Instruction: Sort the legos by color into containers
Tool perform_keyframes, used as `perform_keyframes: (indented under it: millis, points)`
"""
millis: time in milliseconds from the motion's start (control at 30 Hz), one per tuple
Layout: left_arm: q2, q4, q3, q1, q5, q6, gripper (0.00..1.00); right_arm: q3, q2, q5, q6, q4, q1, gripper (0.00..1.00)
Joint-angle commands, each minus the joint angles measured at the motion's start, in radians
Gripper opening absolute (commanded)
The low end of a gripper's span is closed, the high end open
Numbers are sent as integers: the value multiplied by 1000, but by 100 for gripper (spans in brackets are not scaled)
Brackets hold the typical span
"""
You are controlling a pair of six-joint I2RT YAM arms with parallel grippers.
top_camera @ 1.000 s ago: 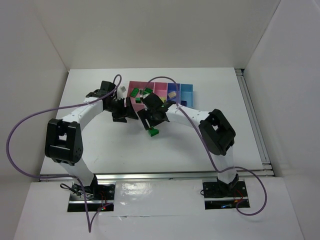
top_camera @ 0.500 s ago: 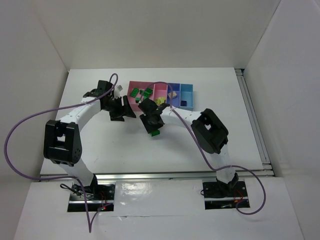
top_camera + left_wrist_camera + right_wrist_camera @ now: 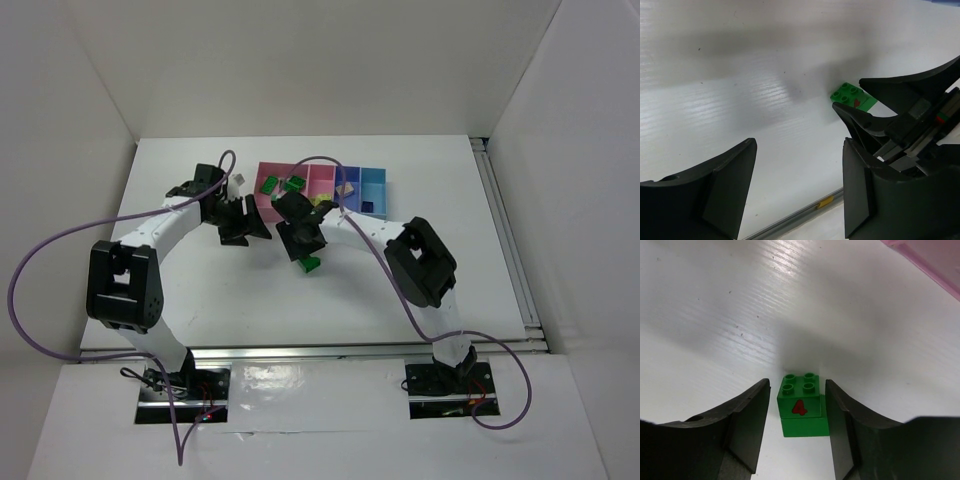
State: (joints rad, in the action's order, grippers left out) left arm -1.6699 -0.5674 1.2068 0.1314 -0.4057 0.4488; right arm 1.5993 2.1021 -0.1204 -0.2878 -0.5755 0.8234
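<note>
Table: white, white walls around.
Trays: one joined row, far centre; two green bricks visible in the large pink one.
Loose brick: one, green, red "4", on table.
Right gripper: jaws part open, closing around it.
Left gripper: jaws apart, empty.

Bright, even light falls from overhead, and the top view is sharp, though small things stay tiny there. In the right wrist view a broad sheen washes the white ribbed table top. A soft grey shadow pools behind the small green studded plastic brick, itself crisp. The near foreground is dark and soft.
</note>
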Motion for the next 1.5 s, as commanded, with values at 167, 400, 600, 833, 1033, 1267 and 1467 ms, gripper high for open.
perform_keyframes:
  millis: [167, 400, 600, 833, 1033, 1267, 1467]
  points:
    - [39, 17, -6, -6, -41, -4, 73, 94, 29, -44, -83, -109, 11, 58]
    - [39, 17, -6, -6, -41, -4, 73, 94, 47, -15, -65, -118, 11, 58]
    - [39, 17, -6, -6, -41, -4, 73, 76, 47, 10, -34, -118, 11, 58]
    - [30, 26, -6, -6, -50, -4, 73, 76, 47, -8, -34, -118, 11, 55]
    - [21, 26, -6, -6, -59, -4, 73, 117, 79, -28, -44, -129, 11, 46]
    - [56, 26, -61, -6, -41, -6, 73, 129, 58, -41, -71, -119, 11, 30]
    - [206, 141, -229, 5, -211, -18, 85, 149, 4, 56, -160, -120, -64, 23]
